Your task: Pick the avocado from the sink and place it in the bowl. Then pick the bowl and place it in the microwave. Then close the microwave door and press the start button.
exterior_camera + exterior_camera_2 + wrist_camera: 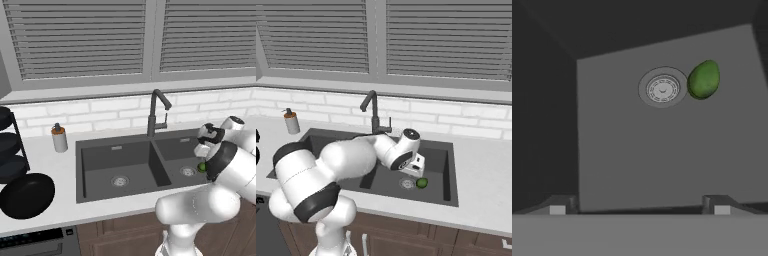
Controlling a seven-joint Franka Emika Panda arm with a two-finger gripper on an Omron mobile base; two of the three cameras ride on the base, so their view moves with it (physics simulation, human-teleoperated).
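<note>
gripper (639, 205): hanging spread wide above the sink's (448, 172) right basin floor
avocado (703, 79): lying just beside the drain (662, 88)

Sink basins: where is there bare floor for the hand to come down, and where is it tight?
The left basin is bare around its drain. In the right basin the avocado lies beside the drain; the floor nearer the open hand is free.

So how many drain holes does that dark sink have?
2. One drain sits in the floor of the sink's larger left basin. The other drain is in the smaller right basin, right beside the green avocado.
</note>
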